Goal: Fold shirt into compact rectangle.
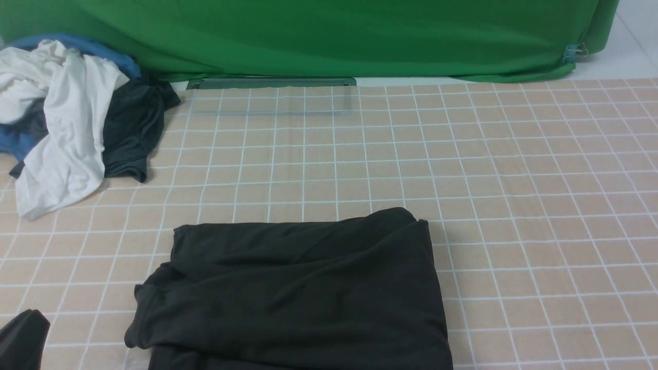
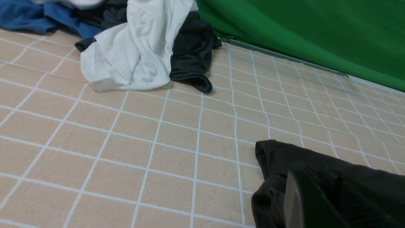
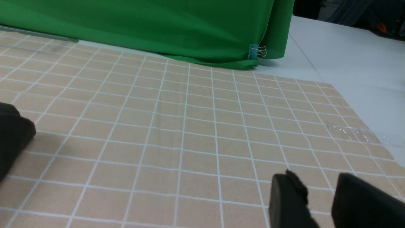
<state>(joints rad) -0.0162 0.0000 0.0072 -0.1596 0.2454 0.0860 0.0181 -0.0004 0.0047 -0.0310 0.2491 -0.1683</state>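
We are looking at the shirt (image 1: 293, 293) lying in the near middle of the checked mat (image 1: 514, 205), already doubled into a thick black block, and it is close to a rectangle but not quite there. The far right corner bulges up, and the near left edge sags out in a loose lobe past the layer above it. Our left gripper (image 2: 297, 199) hovers just beside the shirt's left edge, fingers pressed together with nothing between them as far as we can see. Our right gripper (image 3: 319, 202) hovers over bare mat well to the right of the shirt, fingers (image 3: 288, 199) parted with a clear gap and nothing in it. So we judge the fold is nearly done, and what remains is tidying or one last fold. To do that well, we should pinch all the layers at an edge together, not just the top one, or the stack will slide apart. We want both grippers taking matching corners so the edge lifts level. We should tuck that loose left lobe in before pressing flat. The pile of other clothes, the white garment (image 1: 67, 128) and the dark grey garment (image 1: 133, 128), lies well apart at the far left, so it should not interfere.
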